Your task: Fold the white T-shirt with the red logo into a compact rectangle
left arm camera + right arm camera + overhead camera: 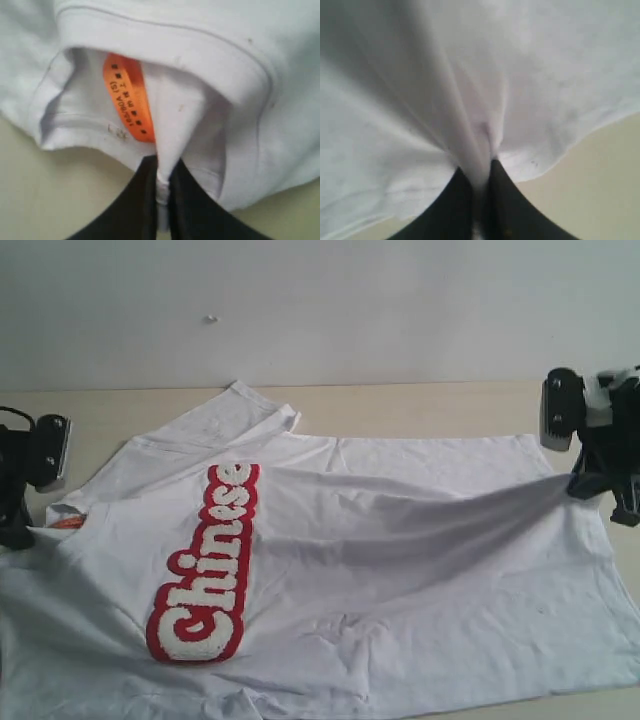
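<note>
Left wrist view: T-shirt (210, 55) pinched in left gripper (162, 167).

A pale, wood-coloured desk (420, 408) is carrying one thing, a white T-shirt (420, 580), which is lying front up across most of the surface. Its red logo (205, 565) is facing upward on the chest. One sleeve (235, 415) is resting flat toward the far side. A taut ridge of cloth is standing up off the desk along the middle. Bare desk is showing beyond the shirt and at the near right corner.
</note>
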`<state>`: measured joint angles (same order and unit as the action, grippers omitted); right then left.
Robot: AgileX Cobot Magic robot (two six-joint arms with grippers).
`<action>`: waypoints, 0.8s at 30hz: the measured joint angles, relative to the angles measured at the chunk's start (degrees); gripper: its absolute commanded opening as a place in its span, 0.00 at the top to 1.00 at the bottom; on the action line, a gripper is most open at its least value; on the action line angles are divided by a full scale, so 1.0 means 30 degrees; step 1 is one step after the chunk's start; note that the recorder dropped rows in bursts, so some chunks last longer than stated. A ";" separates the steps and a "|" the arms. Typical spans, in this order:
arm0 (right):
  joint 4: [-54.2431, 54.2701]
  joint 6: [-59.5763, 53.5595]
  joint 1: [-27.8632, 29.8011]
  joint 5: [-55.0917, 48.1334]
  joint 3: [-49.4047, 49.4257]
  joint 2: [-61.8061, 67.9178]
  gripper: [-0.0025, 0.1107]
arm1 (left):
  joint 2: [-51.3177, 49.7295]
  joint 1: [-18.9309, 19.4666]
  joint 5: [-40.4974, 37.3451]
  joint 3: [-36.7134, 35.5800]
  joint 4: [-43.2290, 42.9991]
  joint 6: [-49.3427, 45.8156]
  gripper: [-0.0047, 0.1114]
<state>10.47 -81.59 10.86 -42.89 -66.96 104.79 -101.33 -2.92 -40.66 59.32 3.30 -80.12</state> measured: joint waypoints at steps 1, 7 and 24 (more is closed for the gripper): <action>0.0199 -0.0030 0.0000 -0.0267 -0.0102 -0.0404 0.98 | 0.0357 0.0000 -0.0052 0.0000 -0.0517 0.0659 0.96; 0.2023 -0.0030 0.0000 -0.1147 -0.0257 -0.3333 0.98 | 0.2757 0.0000 -0.0409 0.0000 -0.6869 0.9645 0.96; 0.3295 0.1852 -0.0041 -0.2764 -0.0336 -0.9958 0.98 | 1.0225 0.0000 -0.2161 0.0000 -0.9060 1.4913 0.96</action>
<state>20.36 -76.04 10.74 -51.18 -67.97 74.91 -70.65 -2.92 -47.14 59.32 -23.88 -35.38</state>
